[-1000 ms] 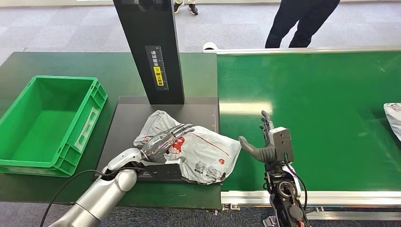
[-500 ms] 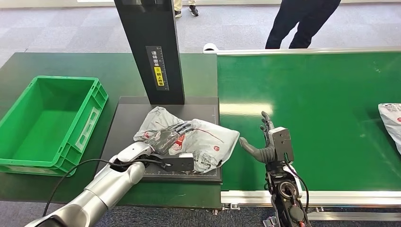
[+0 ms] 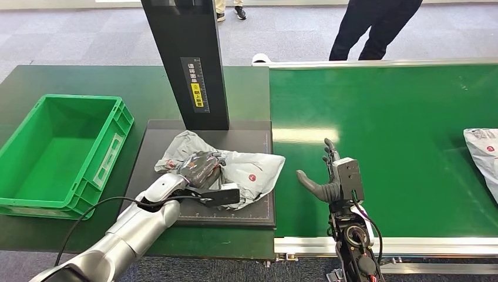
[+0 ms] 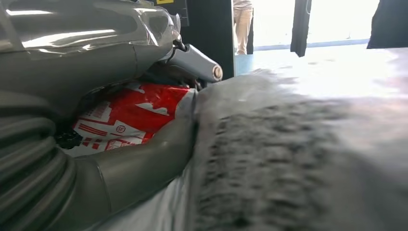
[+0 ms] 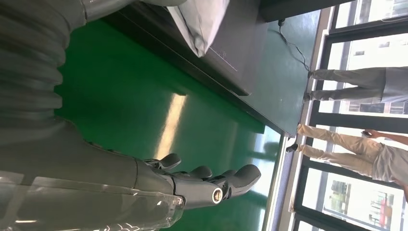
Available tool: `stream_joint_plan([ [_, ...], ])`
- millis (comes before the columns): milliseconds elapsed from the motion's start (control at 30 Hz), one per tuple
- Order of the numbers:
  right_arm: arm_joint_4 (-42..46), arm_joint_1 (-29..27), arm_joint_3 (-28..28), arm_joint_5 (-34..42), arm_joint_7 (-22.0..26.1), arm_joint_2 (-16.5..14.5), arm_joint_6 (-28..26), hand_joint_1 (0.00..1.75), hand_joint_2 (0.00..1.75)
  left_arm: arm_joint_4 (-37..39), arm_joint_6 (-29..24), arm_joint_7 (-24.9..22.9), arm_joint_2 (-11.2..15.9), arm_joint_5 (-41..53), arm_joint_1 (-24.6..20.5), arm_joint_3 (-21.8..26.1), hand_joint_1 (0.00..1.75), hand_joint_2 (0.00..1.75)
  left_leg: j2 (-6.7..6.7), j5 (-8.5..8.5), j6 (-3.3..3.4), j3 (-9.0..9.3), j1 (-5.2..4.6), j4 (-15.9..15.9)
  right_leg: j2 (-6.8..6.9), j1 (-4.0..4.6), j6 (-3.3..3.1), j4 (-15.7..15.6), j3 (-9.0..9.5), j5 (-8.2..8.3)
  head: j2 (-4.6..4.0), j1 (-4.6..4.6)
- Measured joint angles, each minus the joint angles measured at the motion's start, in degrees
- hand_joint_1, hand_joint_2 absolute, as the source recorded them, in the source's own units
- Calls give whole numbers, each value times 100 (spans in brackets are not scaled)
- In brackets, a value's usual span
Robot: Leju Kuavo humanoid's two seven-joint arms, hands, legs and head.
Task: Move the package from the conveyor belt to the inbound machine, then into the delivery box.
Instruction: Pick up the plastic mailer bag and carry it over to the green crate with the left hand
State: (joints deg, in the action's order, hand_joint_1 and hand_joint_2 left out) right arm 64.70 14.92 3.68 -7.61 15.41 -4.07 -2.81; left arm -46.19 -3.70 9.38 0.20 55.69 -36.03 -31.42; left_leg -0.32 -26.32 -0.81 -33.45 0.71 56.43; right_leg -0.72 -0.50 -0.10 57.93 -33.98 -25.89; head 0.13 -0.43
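A grey plastic package (image 3: 249, 170) with red print lies crumpled on the black platform (image 3: 154, 147) of the inbound machine, below its dark column (image 3: 188, 59). My left hand (image 3: 199, 167) lies on top of the package with its fingers curled into the bag, gripping it. The left wrist view shows the red print (image 4: 130, 115) bunched under that hand (image 4: 96, 72). My right hand (image 3: 326, 176) stands upright over the conveyor belt (image 3: 382, 117) near its left edge, fingers spread and holding nothing. In the right wrist view the same hand (image 5: 192, 183) hangs over green belt, with a corner of the package (image 5: 202, 19) beyond.
A green delivery box (image 3: 35, 194) sits empty on the dark table left of the platform. A second grey package (image 3: 483, 153) lies at the belt's right edge. A person's legs (image 3: 376, 23) stand beyond the belt.
My left hand has closed on the package and dragged it left, further onto the platform and into a tighter bunch. The second package has slid left along the belt. My right hand stays still.
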Motion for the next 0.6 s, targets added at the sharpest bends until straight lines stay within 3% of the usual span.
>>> stream_joint_plan([
  [267,0,0,-5,-3,0,0,16,0,175,-2,-73,177,-5,-85,13,58,175,175,0,0,0,0,0,0,0,0,0,0,0,0,1,-1],
  [600,0,1,-14,-2,0,-15,47,0,175,-190,-664,577,-3,-332,232,228,175,175,-2,0,0,-12,0,0,0,0,0,0,-12,0,-1,1],
])
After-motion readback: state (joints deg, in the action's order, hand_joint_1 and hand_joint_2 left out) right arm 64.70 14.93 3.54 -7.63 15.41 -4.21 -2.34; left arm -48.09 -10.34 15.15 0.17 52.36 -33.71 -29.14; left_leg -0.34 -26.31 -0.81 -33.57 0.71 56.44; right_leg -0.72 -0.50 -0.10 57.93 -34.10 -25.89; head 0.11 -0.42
